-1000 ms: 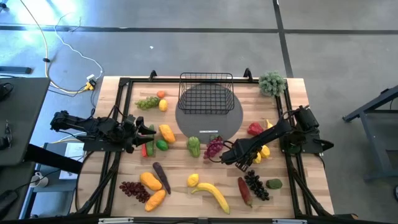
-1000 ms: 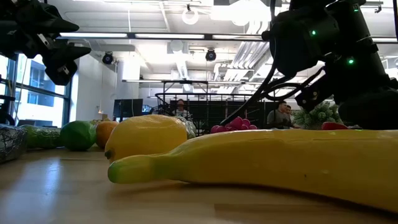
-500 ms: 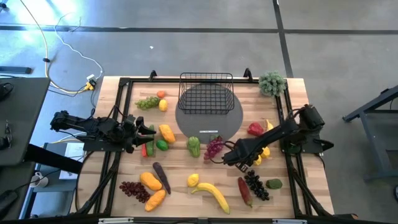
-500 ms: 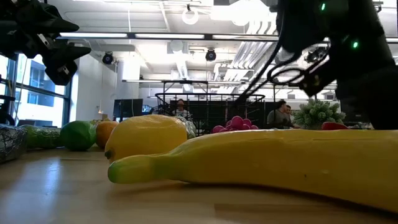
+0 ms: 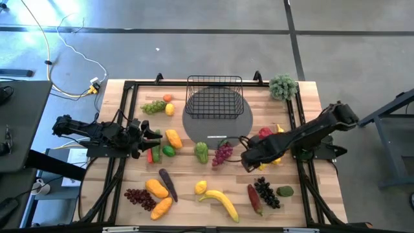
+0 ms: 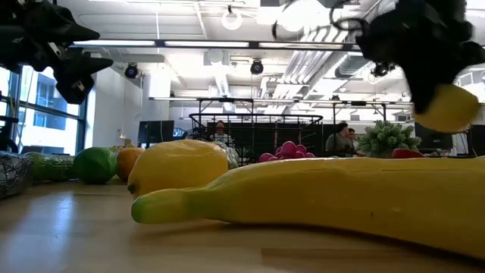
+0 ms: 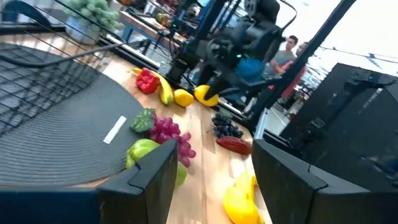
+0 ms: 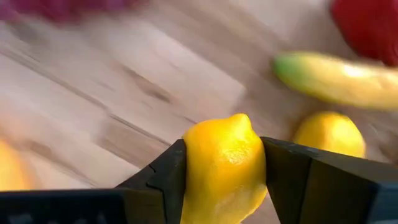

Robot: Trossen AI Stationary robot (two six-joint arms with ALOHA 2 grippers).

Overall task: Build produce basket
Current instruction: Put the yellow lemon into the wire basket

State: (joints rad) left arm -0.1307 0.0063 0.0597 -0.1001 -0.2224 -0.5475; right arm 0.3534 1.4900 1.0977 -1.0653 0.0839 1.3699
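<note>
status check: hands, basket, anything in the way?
Right hand shut on lemon, lifted. Left hand open, waiting at left. Basket empty, nothing blocking.

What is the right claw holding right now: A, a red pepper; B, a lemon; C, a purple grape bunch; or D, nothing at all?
B: in the right wrist view a yellow lemon sits pinched between the two dark fingers of the right claw, and the low view shows it lifted clear of the table.
</note>
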